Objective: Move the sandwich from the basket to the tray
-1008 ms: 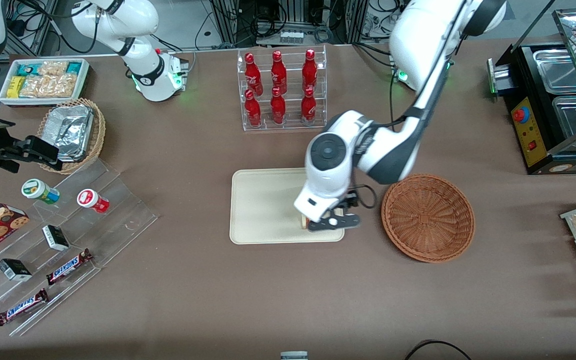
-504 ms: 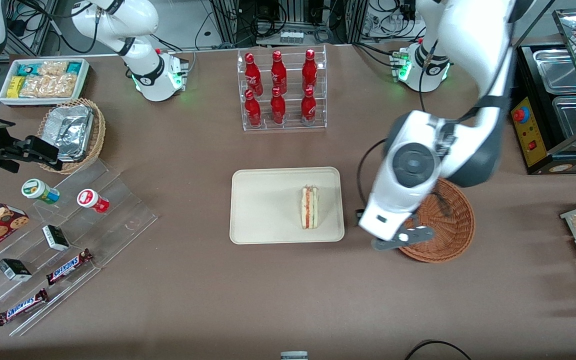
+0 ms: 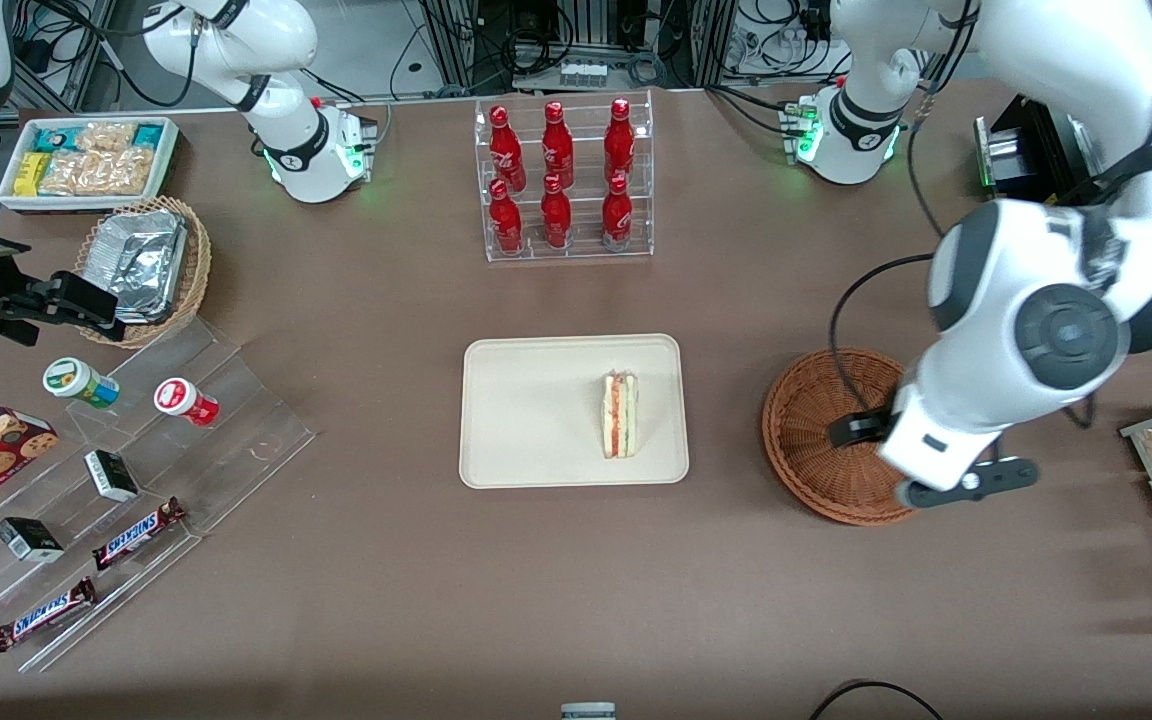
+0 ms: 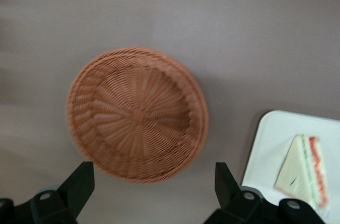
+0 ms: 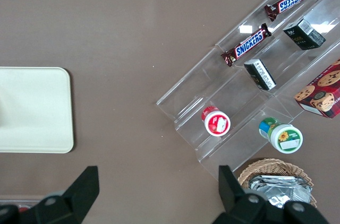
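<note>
Sandwich: 1, standing on edge on tray, toward the basket side. Basket: holds nothing. Gripper: above basket, jaws wide apart, nothing held. Risk: sandwich could tip flat if jolted; otherwise slight.

Arm hides part of basket; tool cropped.

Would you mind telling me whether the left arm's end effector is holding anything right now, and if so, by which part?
Nothing is held. The end effector is open and empty above the basket, while the sandwich lies on the tray.
</note>
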{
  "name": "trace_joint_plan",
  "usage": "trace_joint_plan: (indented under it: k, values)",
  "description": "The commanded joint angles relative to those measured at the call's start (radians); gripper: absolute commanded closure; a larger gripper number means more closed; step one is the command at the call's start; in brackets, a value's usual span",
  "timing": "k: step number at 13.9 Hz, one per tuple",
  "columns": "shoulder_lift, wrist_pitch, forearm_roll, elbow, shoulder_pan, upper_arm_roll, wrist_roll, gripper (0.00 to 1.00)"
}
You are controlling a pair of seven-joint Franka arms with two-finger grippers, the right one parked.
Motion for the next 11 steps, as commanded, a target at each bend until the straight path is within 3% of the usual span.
trace_joint_plan:
  k: [1, 8, 11]
  values:
    - [-0.088, -0.072, -0.012, -0.031, 0.048, -0.007, 0.081, 0.00]
    - [-0.277, -0.231, -0.020, -0.108, 0.146, -0.021, 0.254, 0.00]
    - [-0.317, -0.285, -0.020, -0.108, 0.236, -0.091, 0.302, 0.00]
